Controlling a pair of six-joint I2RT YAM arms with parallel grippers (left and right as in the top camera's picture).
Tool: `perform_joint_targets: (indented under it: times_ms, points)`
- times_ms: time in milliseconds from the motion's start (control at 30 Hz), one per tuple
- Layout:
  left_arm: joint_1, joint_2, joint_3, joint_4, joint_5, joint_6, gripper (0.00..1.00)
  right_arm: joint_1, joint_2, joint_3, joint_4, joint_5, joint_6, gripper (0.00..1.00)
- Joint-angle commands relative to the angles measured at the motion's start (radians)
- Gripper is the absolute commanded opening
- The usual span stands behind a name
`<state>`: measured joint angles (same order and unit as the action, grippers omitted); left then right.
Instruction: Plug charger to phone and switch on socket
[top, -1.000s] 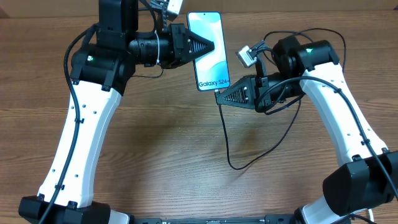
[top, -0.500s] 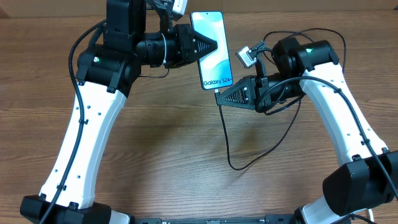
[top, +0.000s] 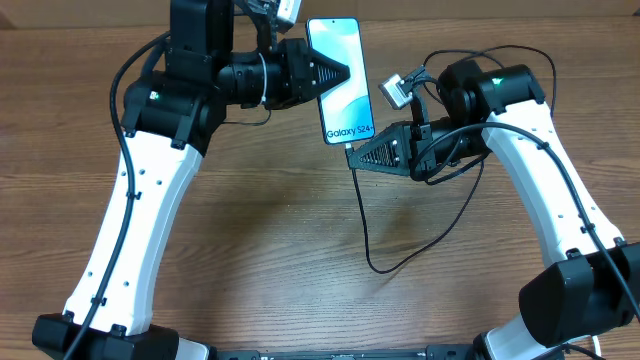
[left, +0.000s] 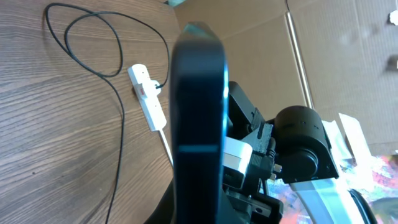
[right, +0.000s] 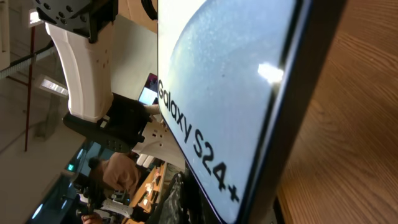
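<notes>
The phone (top: 340, 75), its screen lit light blue, is held above the table with my left gripper (top: 343, 72) shut on its left edge. My right gripper (top: 352, 154) is shut on the connector end of the charger (top: 364, 225), right under the phone's bottom edge; I cannot tell whether the tip is inside the port. The black cable hangs down, loops and runs back to the right. In the left wrist view the phone (left: 199, 112) shows edge-on and the white socket (left: 148, 99) lies on the table with a black plug in it. The screen (right: 217, 81) fills the middle of the right wrist view.
The wooden table (top: 260, 250) stretches below both arms. A loop of black cable (left: 93, 43) lies on it near the socket. Cardboard walls (left: 261, 50) stand beyond the table's far edge. The right arm (left: 298, 143) sits close behind the phone.
My left arm carried the phone slightly right, then stopped. The right arm and cable have not moved.
</notes>
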<state>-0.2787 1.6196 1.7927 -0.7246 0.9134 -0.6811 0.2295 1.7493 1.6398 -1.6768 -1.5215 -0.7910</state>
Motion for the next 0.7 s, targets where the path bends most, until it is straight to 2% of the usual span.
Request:
perform_joint_targets:
  times_ms: [0,667]
  points:
    - [0.017,-0.021,0.016,0.018,0.075,0.004,0.04,-0.001,-0.032,0.0,0.0,-0.048,-0.026,0.04]
    - [0.018,-0.021,0.016,0.011,0.048,0.076,0.04,-0.001,-0.032,0.0,-0.001,-0.048,-0.026,0.04]
